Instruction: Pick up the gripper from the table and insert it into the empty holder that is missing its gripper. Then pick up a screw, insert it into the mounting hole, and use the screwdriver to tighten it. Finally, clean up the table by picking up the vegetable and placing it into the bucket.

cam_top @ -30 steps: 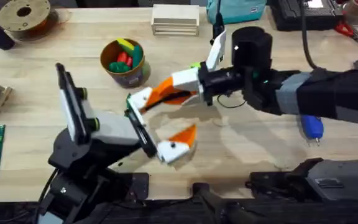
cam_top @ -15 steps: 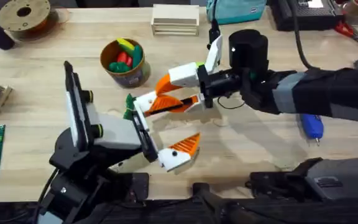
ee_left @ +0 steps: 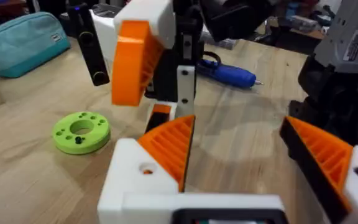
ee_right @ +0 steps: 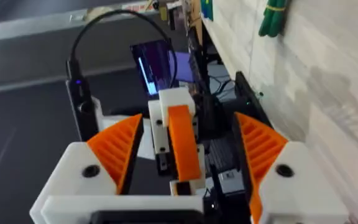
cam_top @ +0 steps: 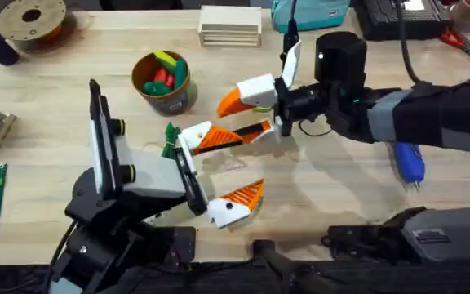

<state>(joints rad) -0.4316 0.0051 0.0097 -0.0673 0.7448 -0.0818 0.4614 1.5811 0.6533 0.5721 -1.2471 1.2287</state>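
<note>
Reaching toward the middle, the right gripper [cam_top: 231,120] is wide open, with the orange finger [cam_top: 212,137] between its jaws but not squeezed. That finger looks seated in the white holder [cam_top: 188,135] on the left gripper [cam_top: 243,162], which is wide open too, probably ready for the screw. The green vegetable [cam_top: 170,139] lies just beside it on the wooden table [cam_top: 333,196]. The bucket [cam_top: 163,96] is near, and the blue screwdriver [cam_top: 409,165] is well apart.

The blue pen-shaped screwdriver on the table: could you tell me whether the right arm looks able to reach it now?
Probably yes, after backing off. The blue pen-shaped screwdriver lies uncovered on the light wooden table beside that arm, but the right gripper is open around a finger of the left gripper.
</note>
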